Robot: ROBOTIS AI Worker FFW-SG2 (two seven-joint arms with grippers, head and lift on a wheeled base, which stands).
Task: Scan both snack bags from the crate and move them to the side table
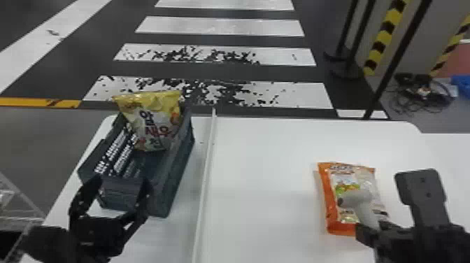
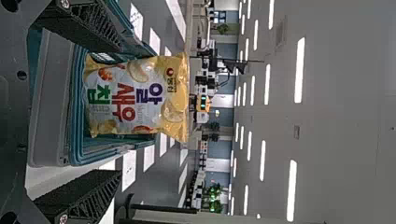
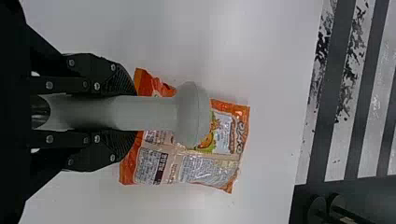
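In the head view, my left gripper point(image 1: 117, 196) is at the near end of the dark crate point(image 1: 164, 189), open and holding nothing. The yellow snack bag point(image 1: 154, 122) stands upright in the crate's far part. Beyond the open left gripper point(image 2: 120, 110) in the left wrist view, the bag point(image 2: 135, 95) faces the camera inside the crate point(image 2: 51, 98). On the right, my right gripper point(image 1: 369, 232) holds the grey scanner point(image 1: 362, 206) above the orange snack bag point(image 1: 332, 217), which lies flat. The right wrist view shows the gripper point(image 3: 122, 113) shut around the scanner's handle point(image 3: 144, 113), its head covering part of the bag point(image 3: 196, 168).
A raised white strip point(image 1: 204, 175) runs front to back between the crate and the white tabletop point(image 1: 262, 175) on the right. Black posts point(image 1: 395, 59) rise past the table's far right edge. A wire rack point(image 1: 21, 203) stands at the left.
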